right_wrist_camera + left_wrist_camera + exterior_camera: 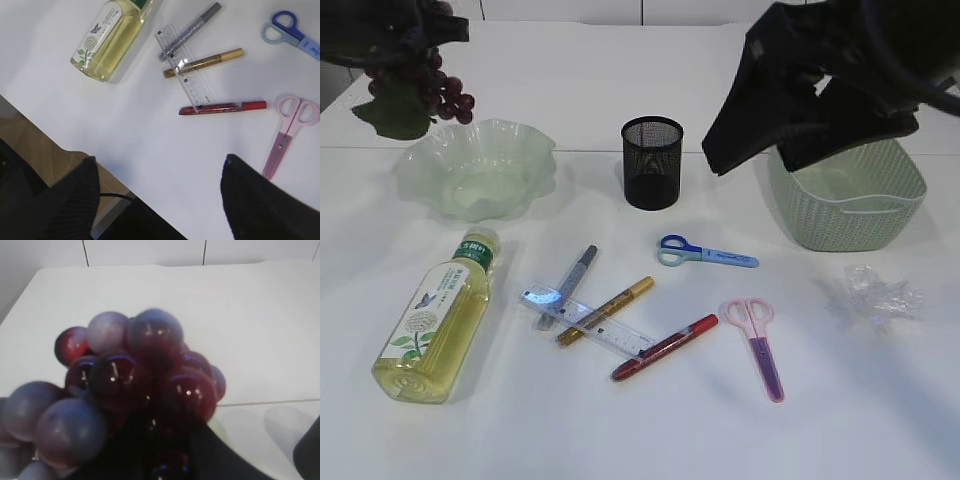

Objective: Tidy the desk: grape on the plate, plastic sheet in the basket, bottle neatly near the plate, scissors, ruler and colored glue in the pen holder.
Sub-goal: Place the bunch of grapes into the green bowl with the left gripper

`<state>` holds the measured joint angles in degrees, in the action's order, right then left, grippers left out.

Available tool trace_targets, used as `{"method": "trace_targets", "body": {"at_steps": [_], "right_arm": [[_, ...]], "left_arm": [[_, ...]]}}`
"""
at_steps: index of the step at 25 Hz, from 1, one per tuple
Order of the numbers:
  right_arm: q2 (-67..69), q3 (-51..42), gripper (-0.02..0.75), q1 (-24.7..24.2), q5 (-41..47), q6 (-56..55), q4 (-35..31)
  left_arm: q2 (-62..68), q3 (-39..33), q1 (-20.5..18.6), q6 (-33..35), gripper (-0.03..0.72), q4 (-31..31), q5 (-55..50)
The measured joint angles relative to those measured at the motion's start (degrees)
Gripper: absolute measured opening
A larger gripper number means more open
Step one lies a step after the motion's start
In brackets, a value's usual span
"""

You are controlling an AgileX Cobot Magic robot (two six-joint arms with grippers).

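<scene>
None of the items had reached its place when you looked: your left end effector [405, 50] pinched the grapes [435, 90] above the plate [475, 170], your right end effector [157, 172] stood spread, and everything else lay on the tabletop [620, 430].

the grape bunch [135, 390] fills the left wrist view so close it's blurry and hides the left claw, the top edge crops it in the exterior view, and the right arm [820, 80] covers the basket [850, 215] back rim.
</scene>
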<state>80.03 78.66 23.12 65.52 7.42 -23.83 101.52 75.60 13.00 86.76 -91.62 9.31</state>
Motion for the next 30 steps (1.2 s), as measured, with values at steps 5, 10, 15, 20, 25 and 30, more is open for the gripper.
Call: {"method": "trace_targets", "body": {"at_steps": [5,10,15,20,25,30], "right_arm": [[0.0,0.0,0.583,0.0,0.3,-0.1,0.6],[0.0,0.0,0.583,0.0,0.6,-0.1,0.9],[0.0,0.0,0.583,0.0,0.6,-0.1,1.6],[0.0,0.0,0.583,0.0,0.6,-0.1,1.9],[0.0,0.0,0.583,0.0,0.6,-0.1,2.0],[0.0,0.0,0.583,0.0,0.6,-0.1,2.0]], "left_arm": [[8.2,5.8,-0.4,0.0,0.093,0.3,-0.6],[15.1,10.8,-1.2,0.0,0.093,0.3,-1.5],[18.9,13.3,-2.9,0.0,0.093,-2.3,-2.7],[20.7,13.5,-4.4,0.0,0.102,-3.4,-5.5],[23.0,13.6,-4.8,0.0,0.179,-4.9,-8.0],[24.1,13.7,-4.8,0.0,0.317,-5.9,-8.5]]}}
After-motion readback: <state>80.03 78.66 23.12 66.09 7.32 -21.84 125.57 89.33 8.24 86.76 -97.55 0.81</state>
